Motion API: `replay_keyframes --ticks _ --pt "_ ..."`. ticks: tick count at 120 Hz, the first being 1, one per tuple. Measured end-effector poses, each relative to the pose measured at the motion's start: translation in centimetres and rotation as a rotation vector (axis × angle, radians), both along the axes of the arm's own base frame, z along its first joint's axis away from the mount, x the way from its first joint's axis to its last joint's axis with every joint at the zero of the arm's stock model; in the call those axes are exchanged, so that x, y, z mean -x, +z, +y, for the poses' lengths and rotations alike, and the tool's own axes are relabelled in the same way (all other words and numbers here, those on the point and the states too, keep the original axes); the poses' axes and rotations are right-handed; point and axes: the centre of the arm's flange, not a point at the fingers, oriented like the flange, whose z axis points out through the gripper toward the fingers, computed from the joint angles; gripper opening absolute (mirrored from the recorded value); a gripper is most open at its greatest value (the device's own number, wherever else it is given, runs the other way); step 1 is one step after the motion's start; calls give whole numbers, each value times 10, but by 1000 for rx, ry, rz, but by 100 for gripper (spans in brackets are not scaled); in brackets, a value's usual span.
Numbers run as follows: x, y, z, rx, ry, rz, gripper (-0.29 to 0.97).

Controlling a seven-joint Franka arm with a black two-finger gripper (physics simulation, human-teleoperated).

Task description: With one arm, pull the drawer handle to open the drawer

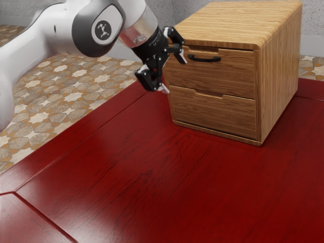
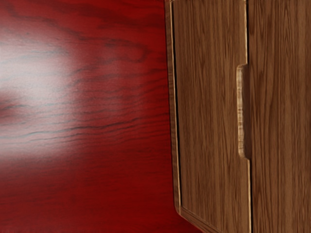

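Our gripper hangs before the cabinet, at the edge of its face toward the exterior view's left. Its fingers are spread wide with nothing between them, one fingertip level with the top drawer, the other lower, by the seam above the lower drawer. We judge the wide spread is there so the fingers can pass either side of the handle, a black bar running level across the top drawer's front near its upper edge. The handle lies near the gripper toward the exterior view's right, apart from it and untouched. The fingers stand roughly one above the other, which suits a level bar. Both drawers sit flush with the cabinet front, so the pull is not yet begun, and whatever they hold is hidden from us. The wrist view shows the lower drawer's cut-out recess and the red table on which the cabinet stands
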Motion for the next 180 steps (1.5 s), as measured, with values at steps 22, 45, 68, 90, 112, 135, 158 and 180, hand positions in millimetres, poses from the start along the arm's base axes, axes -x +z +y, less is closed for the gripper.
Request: replay_keyframes --ticks 22,45,68,90,112,135,158,180 --pt "-16 -5 -3 7 20 -3 68" --pt "-33 -5 8 18 50 -7 68" --pt "-48 -10 18 39 66 -1 68" --pt "-61 -13 24 43 83 -12 68" --pt "-70 -20 36 49 106 -27 68" --pt "-78 -16 48 54 126 -81 68" --pt "-91 -29 46 64 125 -107 68" --pt "-93 -27 46 66 127 -135 68"
